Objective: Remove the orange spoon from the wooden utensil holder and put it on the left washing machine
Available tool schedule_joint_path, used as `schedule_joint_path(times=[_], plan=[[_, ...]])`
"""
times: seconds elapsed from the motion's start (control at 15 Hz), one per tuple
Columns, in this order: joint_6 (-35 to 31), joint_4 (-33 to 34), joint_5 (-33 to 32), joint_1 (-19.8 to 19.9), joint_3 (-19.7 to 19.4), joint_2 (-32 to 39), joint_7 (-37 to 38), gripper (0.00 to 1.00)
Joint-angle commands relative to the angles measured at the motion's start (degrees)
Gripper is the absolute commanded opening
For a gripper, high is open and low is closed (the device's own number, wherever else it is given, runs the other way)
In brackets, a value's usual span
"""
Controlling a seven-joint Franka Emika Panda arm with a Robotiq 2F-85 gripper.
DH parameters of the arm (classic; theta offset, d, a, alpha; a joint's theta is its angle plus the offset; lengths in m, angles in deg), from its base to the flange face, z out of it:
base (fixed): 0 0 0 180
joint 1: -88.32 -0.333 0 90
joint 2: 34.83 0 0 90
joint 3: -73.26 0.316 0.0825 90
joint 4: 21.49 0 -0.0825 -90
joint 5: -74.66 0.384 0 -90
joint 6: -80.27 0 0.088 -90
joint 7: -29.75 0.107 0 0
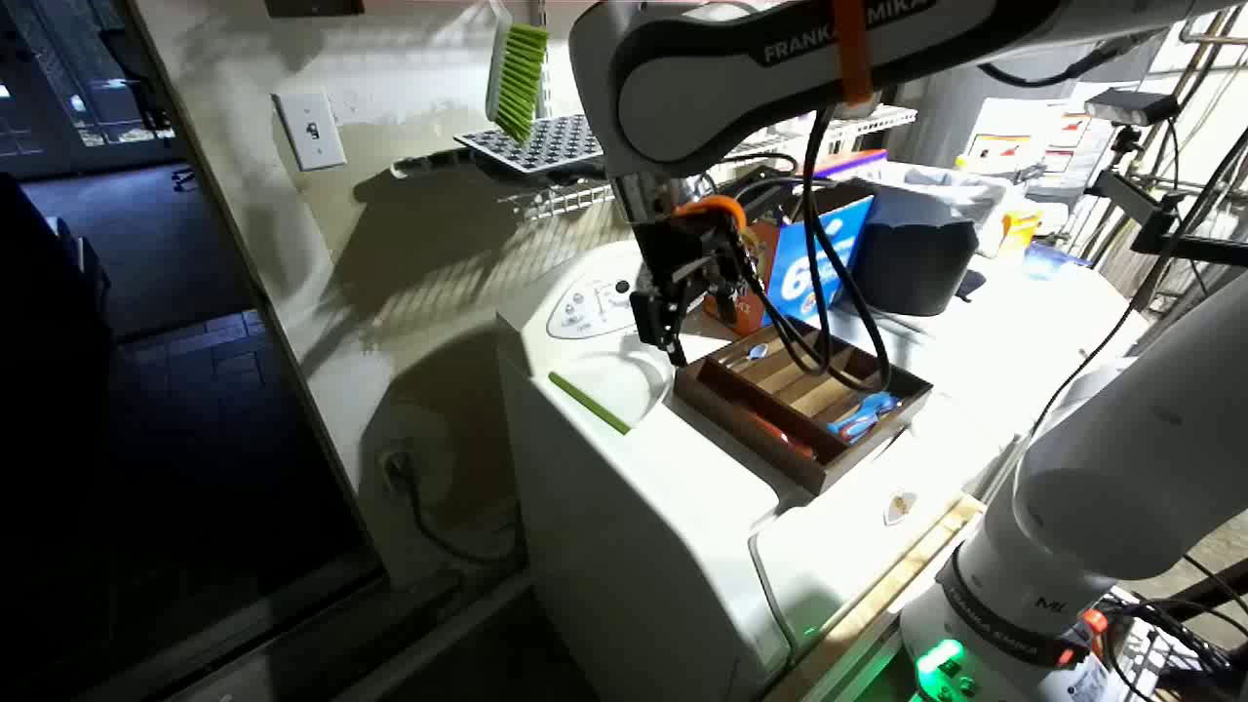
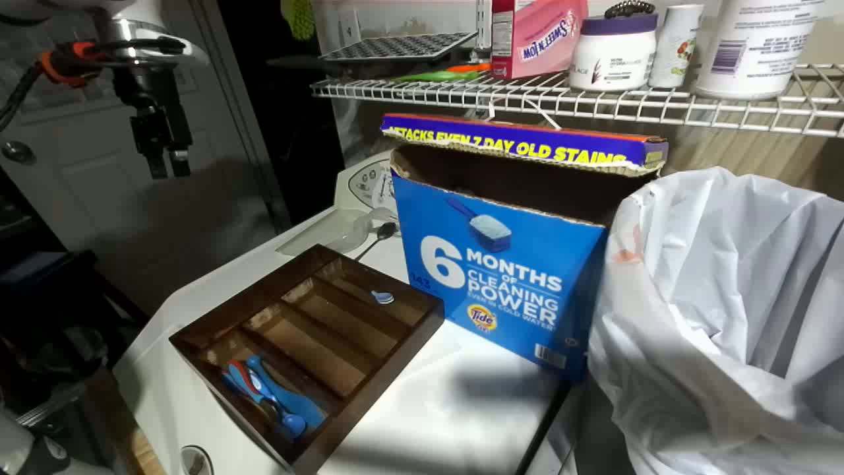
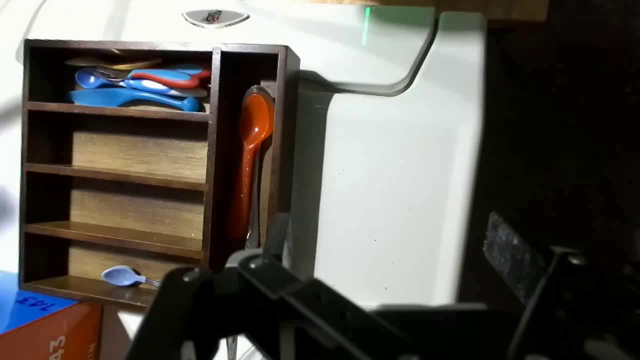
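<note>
The orange spoon [image 3: 257, 120] lies bowl-up in the long side compartment of the wooden utensil holder [image 3: 214, 135], beside a metal utensil. In an exterior view only a reddish part of the spoon [image 1: 780, 431] shows; elsewhere the holder wall hides it. The holder stands on the left washing machine [image 3: 390, 175], a white flat-topped appliance, in both exterior views [image 1: 741, 427] [image 2: 395, 363]. My gripper [image 3: 387, 240] is open and empty, fingers wide apart. It hangs above the machine beside the holder's spoon compartment, apart from the spoon, in both exterior views [image 1: 687, 331] [image 2: 169, 168].
Blue and red utensils [image 3: 145, 82] and a light-blue spoon [image 3: 122, 275] lie in other compartments. A tall detergent box [image 2: 494, 284] stands behind the holder, with a lined bin [image 2: 699, 330] beside it. A wire shelf [image 2: 593, 105] and brush [image 1: 517, 83] are above. A dark spoon [image 2: 384, 231] lies outside the holder.
</note>
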Motion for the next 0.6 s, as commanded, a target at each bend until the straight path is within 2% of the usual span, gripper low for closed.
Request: schedule_joint_path(times=[0.0,0.53], plan=[[0.11,0.1,-0.38,-1.78,-1.57,0.23,0.42,1.0],[-0.48,-0.5,-0.65,-1.71,-1.63,0.31,1.1,1.0]])
